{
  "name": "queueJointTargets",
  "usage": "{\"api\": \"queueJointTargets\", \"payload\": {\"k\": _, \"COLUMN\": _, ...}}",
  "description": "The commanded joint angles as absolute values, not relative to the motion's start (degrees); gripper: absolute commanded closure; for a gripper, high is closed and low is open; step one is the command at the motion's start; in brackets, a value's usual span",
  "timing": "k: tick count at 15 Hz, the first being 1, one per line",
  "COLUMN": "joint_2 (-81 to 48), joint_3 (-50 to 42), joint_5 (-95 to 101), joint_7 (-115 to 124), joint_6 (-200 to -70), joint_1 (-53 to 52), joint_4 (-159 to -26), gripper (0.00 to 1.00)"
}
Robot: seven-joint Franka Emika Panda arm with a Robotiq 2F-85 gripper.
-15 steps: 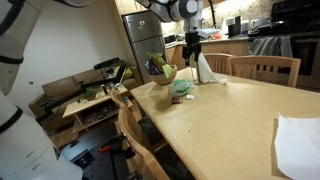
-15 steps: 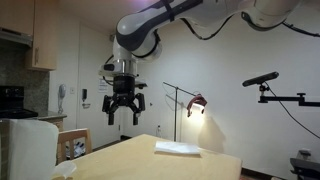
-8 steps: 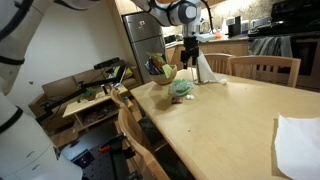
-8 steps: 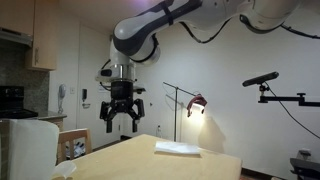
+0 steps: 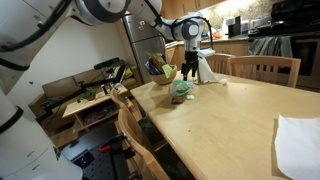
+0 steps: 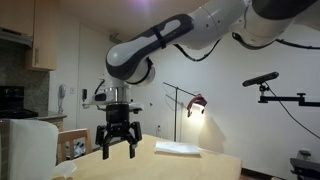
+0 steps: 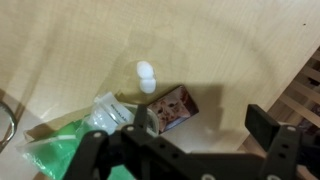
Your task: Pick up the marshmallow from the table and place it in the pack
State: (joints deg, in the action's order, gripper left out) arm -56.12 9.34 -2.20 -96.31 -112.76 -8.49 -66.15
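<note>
A small white marshmallow (image 7: 146, 76) lies on the pale wooden tabletop (image 7: 235, 50) at upper centre of the wrist view, near but apart from a small reddish-brown printed packet (image 7: 172, 108) below it. The soft green-teal plastic pack (image 7: 68, 150) fills the lower left. The black pincer (image 6: 119, 151) hangs over the tabletop, jaws spread wide and empty.

Looks glossy white along the thick, rounded arm (image 6: 200, 28), with darker grey rings at the joints. Turns black below the wrist and carries small dark fittings on both sides. Ends in a black gripper (image 6: 118, 152) with two blocky, angular fingers (image 7: 268, 128), matte and hard-edged in the wrist view.
</note>
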Motion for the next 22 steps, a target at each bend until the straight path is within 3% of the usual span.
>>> {"api": "queueJointTargets", "payload": {"k": 1, "joint_2": -62.1, "joint_3": 10.7, "joint_5": -1.3, "joint_7": -96.5, "joint_6": -110.2, "joint_1": -8.2, "joint_4": -58.2, "gripper": 0.00}}
{"api": "queueJointTargets", "payload": {"k": 9, "joint_2": -70.1, "joint_3": 11.0, "joint_5": -1.1, "joint_7": -96.5, "joint_6": -100.9, "joint_1": -8.8, "joint_4": -46.9, "gripper": 0.00}}
{"api": "queueJointTargets", "payload": {"k": 10, "joint_2": -67.9, "joint_3": 10.7, "joint_5": -2.2, "joint_7": -96.5, "joint_6": -105.4, "joint_1": -8.5, "joint_4": -52.1, "gripper": 0.00}}
{"api": "queueJointTargets", "payload": {"k": 22, "joint_2": -75.3, "joint_3": 10.9, "joint_5": -1.2, "joint_7": -96.3, "joint_6": -100.2, "joint_1": -10.1, "joint_4": -43.8, "gripper": 0.00}}
